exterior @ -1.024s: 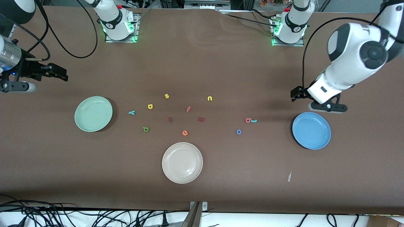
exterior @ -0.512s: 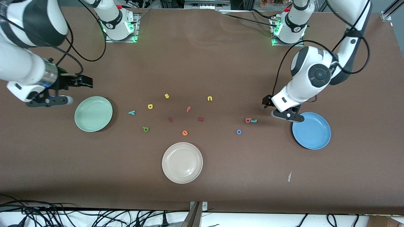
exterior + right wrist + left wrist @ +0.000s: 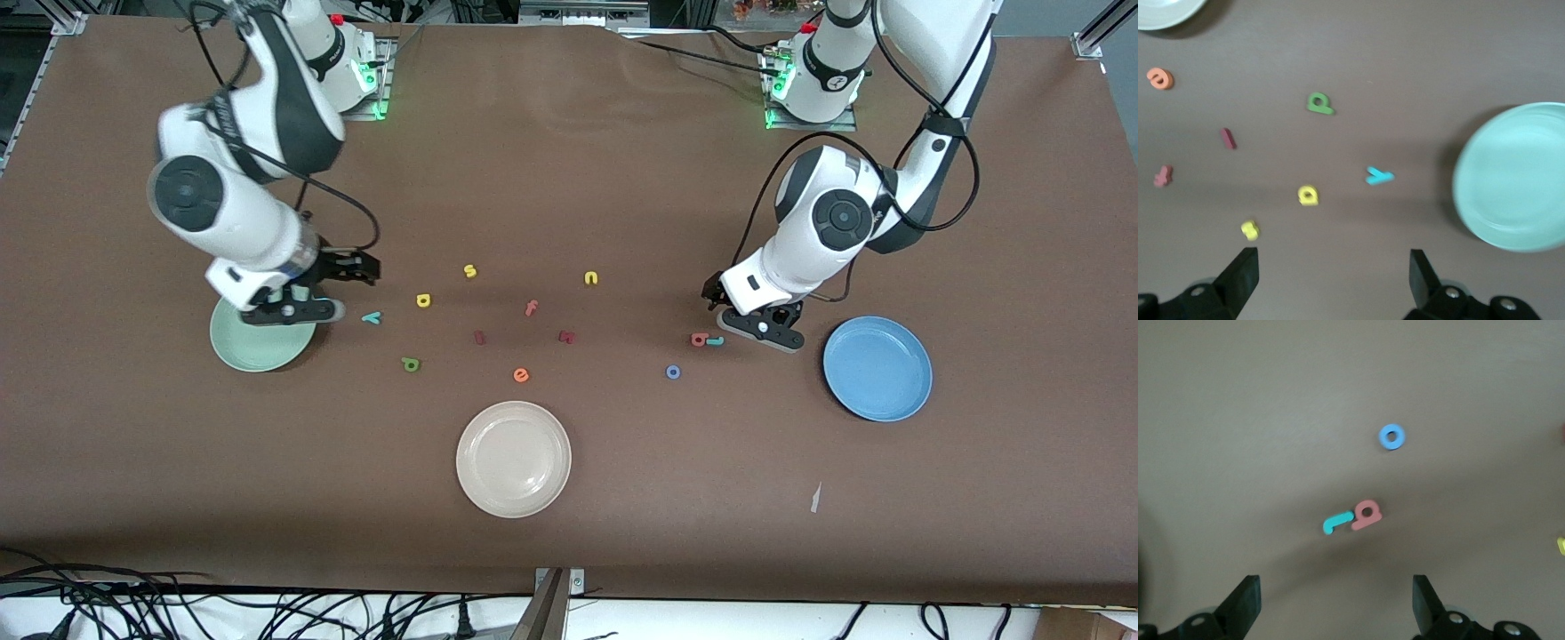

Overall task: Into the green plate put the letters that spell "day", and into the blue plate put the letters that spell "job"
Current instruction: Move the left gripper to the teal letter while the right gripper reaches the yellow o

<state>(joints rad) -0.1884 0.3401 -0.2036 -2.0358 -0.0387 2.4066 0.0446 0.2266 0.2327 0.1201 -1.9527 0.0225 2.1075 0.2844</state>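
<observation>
Front view shows both arms swung inward since 1 second ago: the empty, wide-open left gripper (image 3: pixel 714 293) hovers by the salmon b (image 3: pixel 700 339) and teal j (image 3: pixel 716 340) at center-right, the equally open right gripper (image 3: pixel 360 268) nears the teal y (image 3: pixel 372 317) beside the green plate (image 3: pixel 258 354), so picking is about to begin.

The plate at the right arm's end (image 3: pixel 258 352) and the plate at the left arm's end (image 3: pixel 877 368) lie well apart on the tabletop (image 3: pixel 569 160), with the letters scattered between them. The third plate (image 3: pixel 513 459) sits nearest the front camera, just below the e (image 3: pixel 521 375).

Toward the right arm's end lie the y (image 3: pixel 372 317), the a (image 3: pixel 423 300) and the d (image 3: pixel 410 364), the d nearest the camera. The s (image 3: pixel 469 271) and n (image 3: pixel 591 278) lie farthest from the camera, and the f (image 3: pixel 531 308) is between them and the e.

Toward the left arm's end, the b (image 3: pixel 700 339) touches the j (image 3: pixel 715 340), and the o (image 3: pixel 673 372) is near them, closer to the camera.

The right end effector (image 3: pixel 372 269) hangs over the tabletop near the y, and the left end effector (image 3: pixel 709 293) hangs near the b.
</observation>
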